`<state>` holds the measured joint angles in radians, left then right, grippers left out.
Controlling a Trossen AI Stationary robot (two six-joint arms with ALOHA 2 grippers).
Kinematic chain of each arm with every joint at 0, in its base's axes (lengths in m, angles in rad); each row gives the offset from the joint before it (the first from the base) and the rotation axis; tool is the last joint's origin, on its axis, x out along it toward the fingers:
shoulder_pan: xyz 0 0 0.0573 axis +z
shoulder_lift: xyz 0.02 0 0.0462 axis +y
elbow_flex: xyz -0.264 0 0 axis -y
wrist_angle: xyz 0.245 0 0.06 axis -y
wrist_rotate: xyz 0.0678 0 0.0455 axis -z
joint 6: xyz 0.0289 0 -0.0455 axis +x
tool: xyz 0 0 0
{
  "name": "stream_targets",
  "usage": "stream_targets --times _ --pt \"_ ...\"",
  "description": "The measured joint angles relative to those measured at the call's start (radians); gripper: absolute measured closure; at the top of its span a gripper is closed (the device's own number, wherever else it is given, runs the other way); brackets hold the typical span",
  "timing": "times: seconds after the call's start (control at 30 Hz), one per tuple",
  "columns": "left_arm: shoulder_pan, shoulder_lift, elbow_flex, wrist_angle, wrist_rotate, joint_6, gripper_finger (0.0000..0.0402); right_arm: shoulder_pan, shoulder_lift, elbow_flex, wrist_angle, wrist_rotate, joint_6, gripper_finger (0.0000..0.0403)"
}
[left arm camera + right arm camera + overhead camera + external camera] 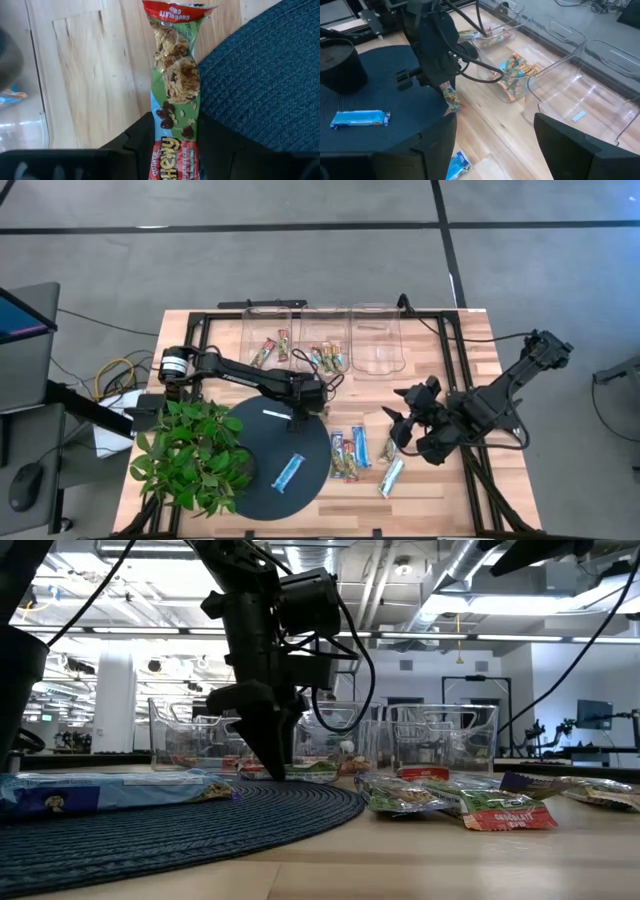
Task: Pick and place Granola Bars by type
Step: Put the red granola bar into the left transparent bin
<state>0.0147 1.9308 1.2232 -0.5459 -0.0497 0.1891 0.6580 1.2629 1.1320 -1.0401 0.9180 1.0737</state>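
Observation:
My left gripper point(303, 412) is low at the far edge of the round dark mat point(262, 498), shut on a green and red granola bar point(176, 85). A blue bar point(290, 472) lies flat on the mat, next to a thin white strip point(275, 413). Several more bars point(348, 452) lie flat on the wood right of the mat, with two more point(391, 476) near my right gripper. My right gripper point(402, 426) hovers open over the table, right of those bars, touching nothing. My left gripper pinches the green and red bar between its two fingers point(140, 142), on the part near one end point(172, 145). It comes from above, pointing down. The bar lies flat between the fingers; its free end point(456, 106) rests by the mat's edge.
Three clear bins stand in a row at the table's far edge: the left one point(270, 345) and the middle one point(327, 355) hold bars, the right one point(376, 365) holds none. A potted plant point(190, 455) stands on the near left. Bare wood lies between bins and mat.

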Motion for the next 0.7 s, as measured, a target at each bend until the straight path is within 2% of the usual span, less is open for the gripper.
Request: stream_targets --times 0.4,0.7 --pt "0.000 -0.002 0.002 -0.015 0.049 -0.007 0.0289 -0.006 0.000 0.000 -0.007 0.004 -0.008 0.0143" --pt "-0.002 -0.002 0.092 -0.084 0.072 0.006 0.0291 -0.013 0.000 0.000 -0.024 0.026 -0.008 0.0143"
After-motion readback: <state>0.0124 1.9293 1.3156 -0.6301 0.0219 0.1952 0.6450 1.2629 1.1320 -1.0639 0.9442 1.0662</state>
